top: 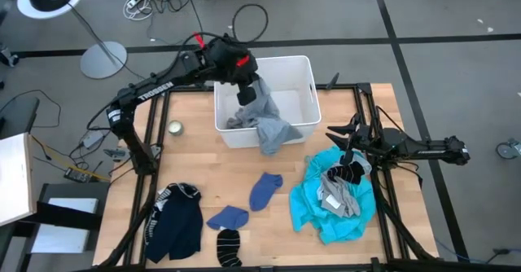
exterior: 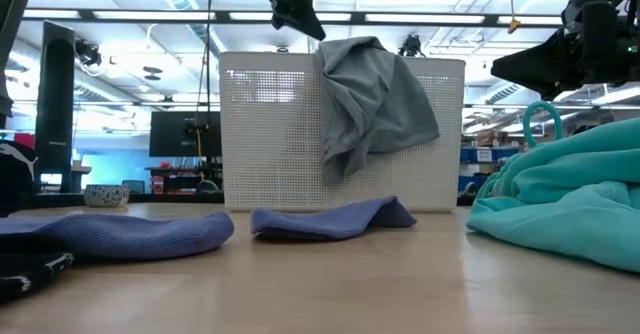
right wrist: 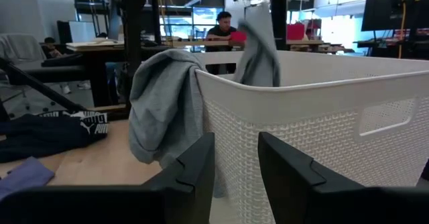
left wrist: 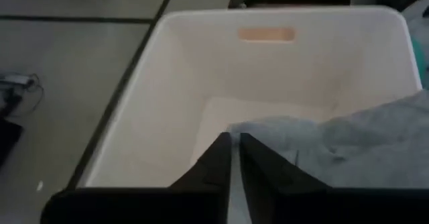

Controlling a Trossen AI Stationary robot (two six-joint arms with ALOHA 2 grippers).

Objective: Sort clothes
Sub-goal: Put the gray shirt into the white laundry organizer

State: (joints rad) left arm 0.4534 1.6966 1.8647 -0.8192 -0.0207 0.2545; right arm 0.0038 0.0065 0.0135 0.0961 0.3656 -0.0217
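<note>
My left gripper (top: 246,91) hangs over the white plastic bin (top: 308,76), shut on the large grey shirt (top: 273,129). The shirt lies partly inside the bin and drapes over its near rim (exterior: 375,104). My right gripper (top: 335,135) is open and empty at the table's right, level, facing the bin (right wrist: 322,130). The turquoise shirt (top: 326,211) lies heaped near it, with a black-and-white striped sock (top: 348,173) on top. Two small blue pieces (top: 264,190) (top: 228,217), a navy striped garment (top: 175,219) and another striped sock (top: 229,246) lie on the near table. My left gripper pinches a bunched-up part of the grey shirt (top: 248,98) between its two fingers, from above, at a slant. That part is drawn up into a peak (right wrist: 258,23) under the gripper. The rest sags into the bin, and a fold hangs outside the near wall (right wrist: 161,110).
A small round tin (top: 174,127) stands on the table left of the bin. Black frame rails (top: 370,117) run along the table's left and right sides. A person (right wrist: 224,26) sits in the room beyond the table.
</note>
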